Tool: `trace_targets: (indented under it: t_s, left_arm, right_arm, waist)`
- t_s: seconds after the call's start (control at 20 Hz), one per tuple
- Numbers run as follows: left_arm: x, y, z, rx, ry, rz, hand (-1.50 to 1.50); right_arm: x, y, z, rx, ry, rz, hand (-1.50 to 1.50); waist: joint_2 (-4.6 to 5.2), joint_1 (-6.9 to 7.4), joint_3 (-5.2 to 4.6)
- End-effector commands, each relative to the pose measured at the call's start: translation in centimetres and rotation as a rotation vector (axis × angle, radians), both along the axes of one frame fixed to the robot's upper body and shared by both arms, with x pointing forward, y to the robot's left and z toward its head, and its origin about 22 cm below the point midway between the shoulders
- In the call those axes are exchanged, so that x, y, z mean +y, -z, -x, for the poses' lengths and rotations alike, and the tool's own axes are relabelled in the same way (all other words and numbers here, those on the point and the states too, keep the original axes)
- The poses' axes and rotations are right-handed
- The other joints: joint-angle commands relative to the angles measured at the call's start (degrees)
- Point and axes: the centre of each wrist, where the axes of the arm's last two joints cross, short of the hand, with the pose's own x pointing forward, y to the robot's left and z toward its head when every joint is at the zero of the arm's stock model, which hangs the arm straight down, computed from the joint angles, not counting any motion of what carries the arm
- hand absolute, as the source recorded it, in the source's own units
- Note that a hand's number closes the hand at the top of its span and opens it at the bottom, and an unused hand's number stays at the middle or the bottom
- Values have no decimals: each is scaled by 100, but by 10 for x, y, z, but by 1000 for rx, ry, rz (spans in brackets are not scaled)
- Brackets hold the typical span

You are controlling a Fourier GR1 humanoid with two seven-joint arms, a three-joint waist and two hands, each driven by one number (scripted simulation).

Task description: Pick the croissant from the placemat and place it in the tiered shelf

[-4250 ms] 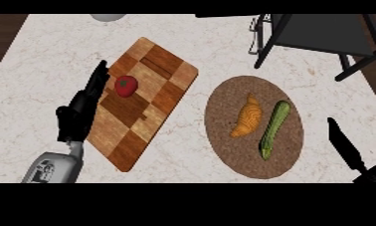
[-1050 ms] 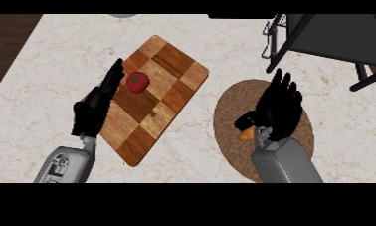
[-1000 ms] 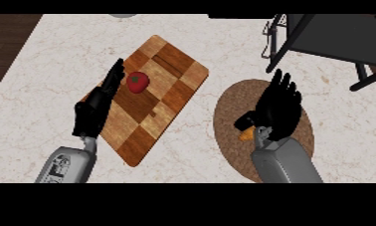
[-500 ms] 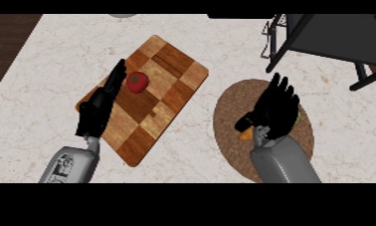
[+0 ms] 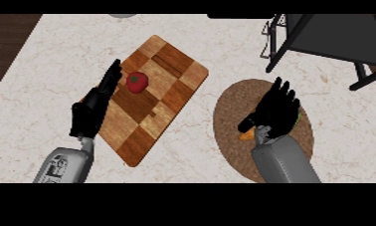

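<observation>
Single head view, steeply down on counter (image 5: 220, 36); forearms enter from lower edge

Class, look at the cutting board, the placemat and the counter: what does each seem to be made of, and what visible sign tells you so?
The cutting board looks like wood: light and dark brown checkered blocks with a smooth finish. The placemat seems woven fibre or cork, given its speckled, matte brown surface; which one is unclear. The counter looks like polished stone, perhaps marble: pale with faint veins.

Right hand (image 5: 273, 112): over the round brown placemat (image 5: 229, 120), fingers straight, covering most of the croissant (image 5: 248, 135)
Left hand (image 5: 94, 105): open, at the checkered cutting board's (image 5: 161, 95) left edge
Tomato (image 5: 137, 81): on the board
Tiered shelf (image 5: 323, 36): top right
</observation>
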Motion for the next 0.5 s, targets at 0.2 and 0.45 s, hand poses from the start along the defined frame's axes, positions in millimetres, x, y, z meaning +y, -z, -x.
trace_targets:
  t_s: [0.2,0.45]
  left_arm:
    - [-1,-13,0,5,-7,1,0]
    - [-4,-18,-10,1,16,20,0]
  right_arm:
    - [8,17,8,51,191,-31,-150]
    - [13,7,4,76,175,-43,-150]
  waist:
    - [-7,10,3]
    - [-5,-28,1]
